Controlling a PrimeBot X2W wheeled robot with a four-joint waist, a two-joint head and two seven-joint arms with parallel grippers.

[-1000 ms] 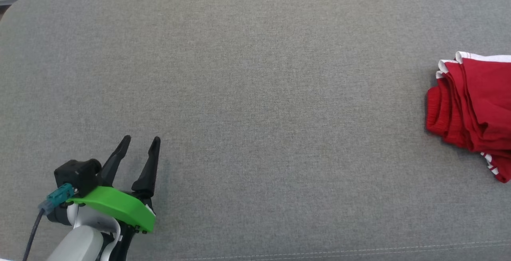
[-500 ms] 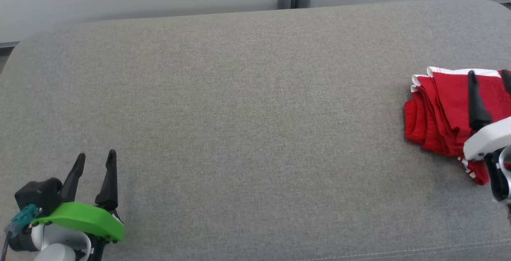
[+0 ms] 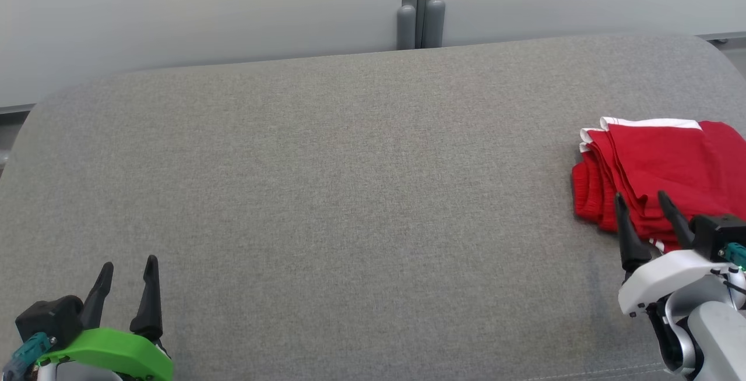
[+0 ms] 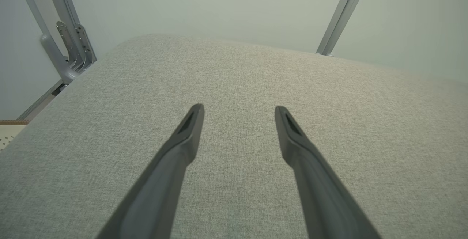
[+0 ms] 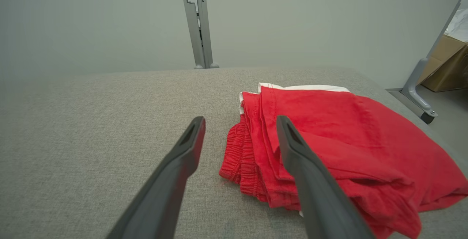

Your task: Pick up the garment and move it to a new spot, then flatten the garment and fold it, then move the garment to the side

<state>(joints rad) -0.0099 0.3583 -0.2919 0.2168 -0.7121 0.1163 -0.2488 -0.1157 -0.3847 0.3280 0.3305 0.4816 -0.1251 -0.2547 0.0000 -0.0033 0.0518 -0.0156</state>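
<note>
The garment (image 3: 658, 171) is a red piece of clothing with white trim, folded into a stack at the right end of the grey padded table (image 3: 349, 194); the right wrist view shows the garment (image 5: 329, 144) with its elastic waistband at its left side. My right gripper (image 3: 641, 203) stands open just in front of the stack's near left corner, its fingers apart with nothing between them. At the lower left my left gripper (image 3: 127, 270) is open over bare fabric, far from the garment, as the left gripper (image 4: 237, 113) in its own wrist view confirms.
A pale wall and a grey metal post (image 3: 417, 14) stand behind the table. A metal frame leg (image 5: 416, 85) and a cardboard box (image 5: 446, 67) sit beyond the table's right end. The table's rounded far left corner (image 4: 120, 49) drops off near more metal framing.
The head camera has tilted up, bringing the wall and post into view. My right gripper has drawn back from over the garment to its near edge.
</note>
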